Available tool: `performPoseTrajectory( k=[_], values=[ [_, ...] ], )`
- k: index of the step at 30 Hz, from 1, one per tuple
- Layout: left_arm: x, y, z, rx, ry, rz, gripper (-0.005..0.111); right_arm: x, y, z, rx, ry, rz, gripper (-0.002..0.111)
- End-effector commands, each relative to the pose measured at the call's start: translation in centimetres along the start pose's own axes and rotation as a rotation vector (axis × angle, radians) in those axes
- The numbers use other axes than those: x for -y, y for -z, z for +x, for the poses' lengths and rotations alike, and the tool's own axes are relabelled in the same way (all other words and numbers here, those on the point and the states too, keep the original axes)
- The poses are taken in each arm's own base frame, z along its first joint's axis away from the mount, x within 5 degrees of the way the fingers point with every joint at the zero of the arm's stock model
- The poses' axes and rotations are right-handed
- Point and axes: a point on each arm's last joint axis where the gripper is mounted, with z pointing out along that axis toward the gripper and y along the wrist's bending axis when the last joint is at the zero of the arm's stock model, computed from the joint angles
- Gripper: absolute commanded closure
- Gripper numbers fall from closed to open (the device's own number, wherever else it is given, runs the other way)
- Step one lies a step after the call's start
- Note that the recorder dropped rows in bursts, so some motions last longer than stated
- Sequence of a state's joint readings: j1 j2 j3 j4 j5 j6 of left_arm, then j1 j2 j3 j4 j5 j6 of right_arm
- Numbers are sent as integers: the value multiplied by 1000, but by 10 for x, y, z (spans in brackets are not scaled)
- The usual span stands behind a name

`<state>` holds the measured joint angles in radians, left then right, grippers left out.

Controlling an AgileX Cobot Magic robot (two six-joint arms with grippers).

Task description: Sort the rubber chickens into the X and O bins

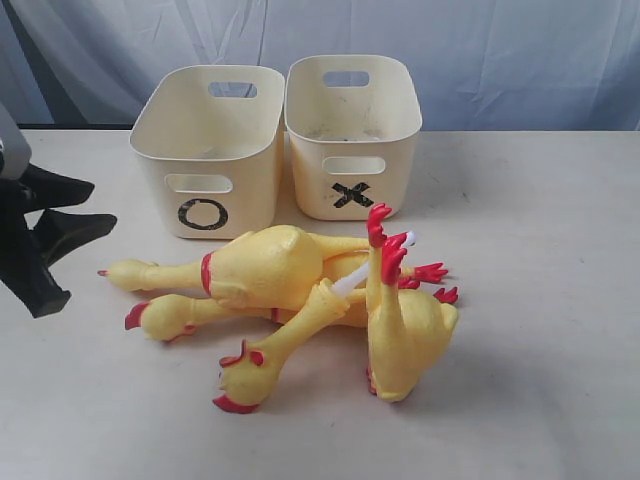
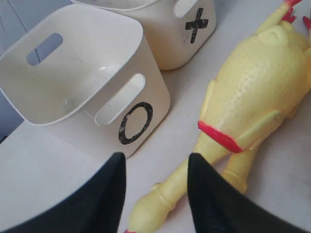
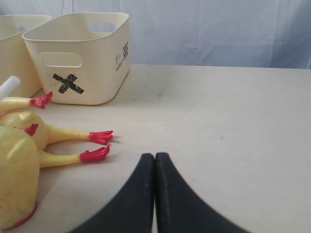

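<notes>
Several yellow rubber chickens lie piled in front of the bins. The top one [image 1: 265,265] stretches its neck to the left, and another [image 1: 405,335] stands on end at the right with its red feet up. The O bin [image 1: 205,150] stands at the left and the X bin [image 1: 352,135] at the right; what shows of their insides is bare. My left gripper [image 1: 100,202] hangs open at the far left, above and left of the pile. In the left wrist view the left gripper [image 2: 155,158] frames a chicken's head and neck [image 2: 165,199] without touching them. My right gripper [image 3: 154,155] is shut and empty over bare table.
A short white tube [image 1: 350,280] pokes out of the pile. In the right wrist view, two red chicken feet [image 3: 97,137] lie close to the X bin [image 3: 92,73]. A pale curtain hangs behind the table.
</notes>
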<state>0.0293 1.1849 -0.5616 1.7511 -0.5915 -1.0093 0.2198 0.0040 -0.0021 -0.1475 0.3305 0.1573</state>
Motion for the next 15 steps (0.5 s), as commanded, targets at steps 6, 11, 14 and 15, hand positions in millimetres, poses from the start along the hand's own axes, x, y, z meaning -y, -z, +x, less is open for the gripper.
performPoseTrajectory(
  k=[6, 11, 14, 15],
  values=[
    [0, -23, 14, -20, 107, 91, 66, 0, 0, 0, 11, 3, -2, 109],
    [-2, -27, 12, 29, 211, 78, 67, 0, 0, 0, 11, 3, -2, 109],
    [-2, -27, 12, 30, 213, 77, 67, 0, 0, 0, 11, 3, -2, 109],
    [-3, -27, 12, 31, 214, 76, 67, 0, 0, 0, 11, 3, -2, 109]
  ],
)
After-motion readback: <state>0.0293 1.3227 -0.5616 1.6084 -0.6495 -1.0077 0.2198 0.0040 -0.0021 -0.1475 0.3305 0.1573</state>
